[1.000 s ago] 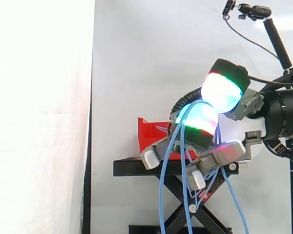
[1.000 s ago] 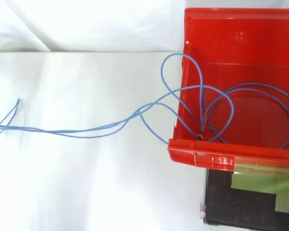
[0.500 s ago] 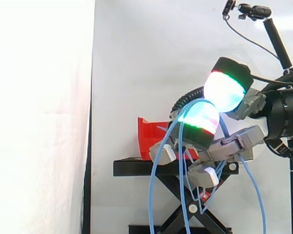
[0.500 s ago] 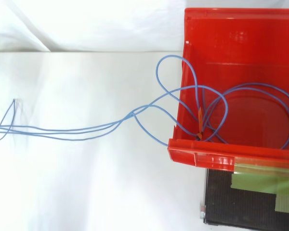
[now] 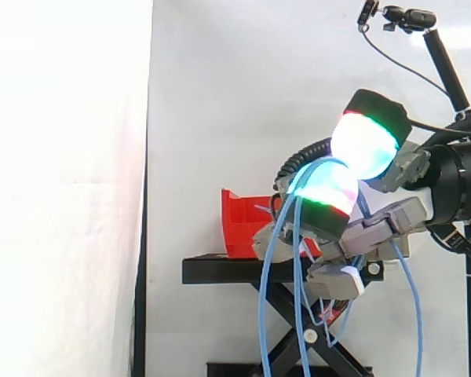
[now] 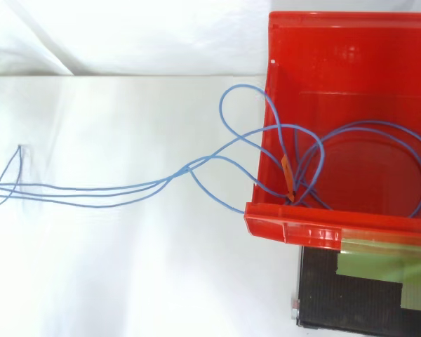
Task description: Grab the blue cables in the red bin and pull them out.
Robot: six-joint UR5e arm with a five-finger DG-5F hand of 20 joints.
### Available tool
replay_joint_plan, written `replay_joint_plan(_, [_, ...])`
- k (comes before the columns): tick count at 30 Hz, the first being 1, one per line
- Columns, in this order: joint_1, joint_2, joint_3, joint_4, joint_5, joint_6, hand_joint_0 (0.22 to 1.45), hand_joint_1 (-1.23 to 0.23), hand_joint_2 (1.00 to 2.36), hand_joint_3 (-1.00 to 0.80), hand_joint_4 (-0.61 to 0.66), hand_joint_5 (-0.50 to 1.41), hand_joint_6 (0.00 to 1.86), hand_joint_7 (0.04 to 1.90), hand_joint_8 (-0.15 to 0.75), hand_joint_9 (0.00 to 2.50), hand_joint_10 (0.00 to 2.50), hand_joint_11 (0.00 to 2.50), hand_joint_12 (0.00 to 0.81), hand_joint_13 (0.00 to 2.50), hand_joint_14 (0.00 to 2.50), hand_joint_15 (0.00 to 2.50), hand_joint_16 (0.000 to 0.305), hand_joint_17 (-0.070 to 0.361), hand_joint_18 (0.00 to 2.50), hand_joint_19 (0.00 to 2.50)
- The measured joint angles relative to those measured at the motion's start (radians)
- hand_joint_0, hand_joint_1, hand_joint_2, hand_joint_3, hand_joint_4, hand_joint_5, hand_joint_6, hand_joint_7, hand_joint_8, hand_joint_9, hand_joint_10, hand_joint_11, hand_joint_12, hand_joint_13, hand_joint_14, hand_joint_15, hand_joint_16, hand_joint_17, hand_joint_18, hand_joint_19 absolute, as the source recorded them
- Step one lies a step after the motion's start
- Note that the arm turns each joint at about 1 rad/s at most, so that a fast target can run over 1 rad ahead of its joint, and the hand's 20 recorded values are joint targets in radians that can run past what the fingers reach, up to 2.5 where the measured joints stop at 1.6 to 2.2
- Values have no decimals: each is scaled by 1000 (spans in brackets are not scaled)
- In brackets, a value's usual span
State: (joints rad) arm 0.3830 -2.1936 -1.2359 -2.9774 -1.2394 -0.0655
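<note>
1. Nothing legible in either view: no word, number, label or sign clear enough to read.
2. Faint pale specks on the inner back wall of the red bin (image 6: 347, 50), seen from above: too small and washed out to tell whether print or moulding.
3. Pale green tape (image 6: 379, 265) on the black stand (image 6: 337, 309) below the bin's front edge: no readable marking on the part in view.

Colour key as I read it from the console: blue cables (image 6: 188, 167), light blue; red bin (image 6: 351, 42), plain glossy red; tie (image 6: 287, 179), orange; stand (image 5: 220, 271), black, with green tape (image 6: 379, 267); robot hand (image 5: 381, 224), grey, with pads (image 5: 365, 145) glowing white-cyan, banded green and red; curtain (image 5: 243, 94), white.
</note>
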Motion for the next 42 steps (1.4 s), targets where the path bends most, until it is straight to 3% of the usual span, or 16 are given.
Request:
replay_joint_plan(6, [2,0,0,0,0,-1,970,-873,1000,-1000,41,751,841,346,307,256,1460,871,378,1189,1650,529,42,95,995,1159])
replay_joint_plan(13, [3,0,0,0,0,-2,970,-872,1000,-1000,35,750,841,345,304,268,1475,854,378,1185,1715,495,43,96,1013,1193])
replay_joint_plan(15, [3,0,1,0,0,-2,970,-872,1000,-1000,34,750,840,345,300,280,1454,856,363,1136,2006,406,43,96,1029,1206])
replay_joint_plan(16, [4,0,1,0,0,-2,970,-872,1000,-1000,41,749,843,341,300,280,1455,853,354,1072,2333,311,42,94,1039,1216])
replay_joint_plan(17, [4,0,1,0,0,-3,971,-872,1000,-1000,40,749,846,339,306,294,1446,861,344,1026,2500,246,41,92,1053,1226])
replay_joint_plan(26, [5,0,0,0,0,-4,975,-873,1000,-1000,51,757,803,375,297,342,1378,929,311,970,2500,184,37,83,1124,1407])
replay_joint_plan(42, [5,0,8,1,0,-38,886,-883,1000,-1000,87,726,852,350,288,410,1227,1017,305,963,2500,157,37,83,1124,1441])
